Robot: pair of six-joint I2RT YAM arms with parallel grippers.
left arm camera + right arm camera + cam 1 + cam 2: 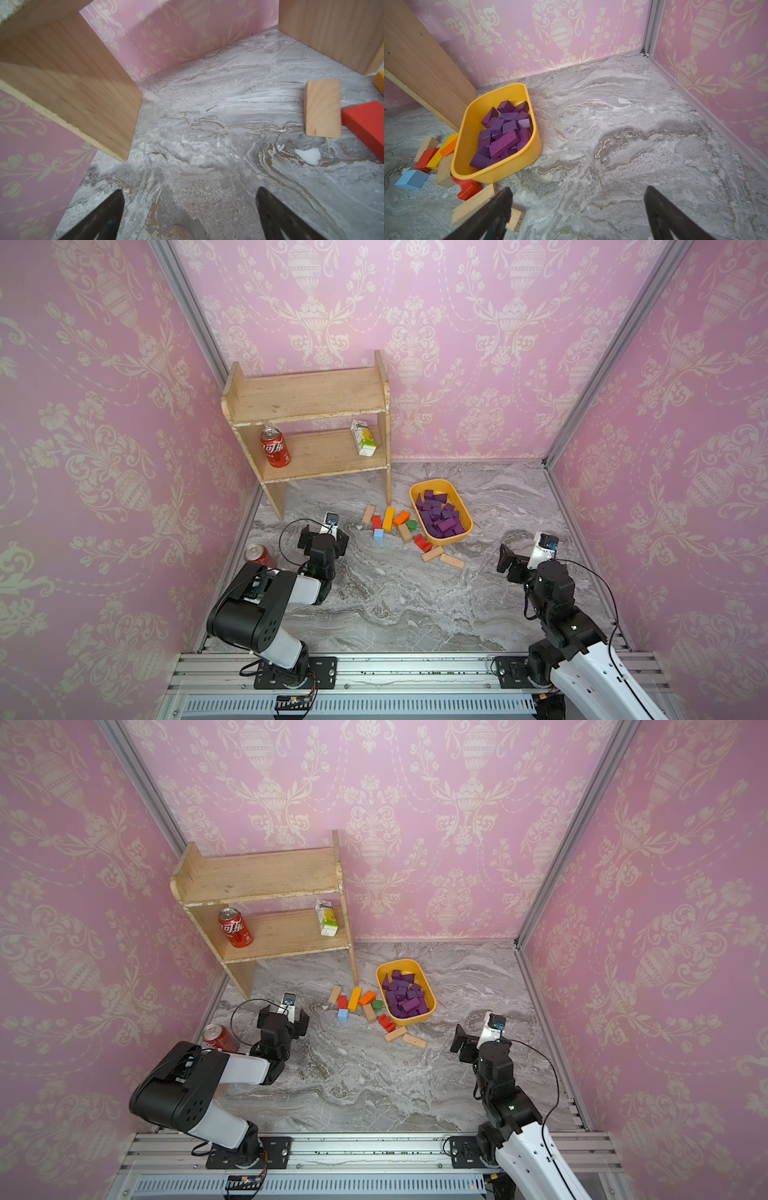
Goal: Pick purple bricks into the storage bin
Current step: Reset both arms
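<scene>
Left gripper [190,199]: in my left wrist view the dark fingers [112,209] stand spread wide, with nothing between them, only bare marble tabletop [207,124].
Right gripper [578,197]: I see it just as wide and empty; one finger [500,207] overlaps a tan block [473,205] in the right wrist view, and I cannot tell whether they touch.
Red can [258,554]: on the table just beside the left arm, partly hidden by it.
Loose blocks: tan, red [422,542], light-blue [378,534], yellow [388,518], orange [401,517] and green [411,524] ones lie scattered between the left gripper and the bin; I spot no purple among them.
Storage bin [432,483]: yellow, on the table beyond the right gripper, close beside the shelf's leg.
Purple bricks [440,516]: heaped inside the bin, all that I can see of them.
Wooden shelf [307,396]: against the back wall; its lower tier holds an upright soda can [274,446] and a small carton [363,438].
</scene>
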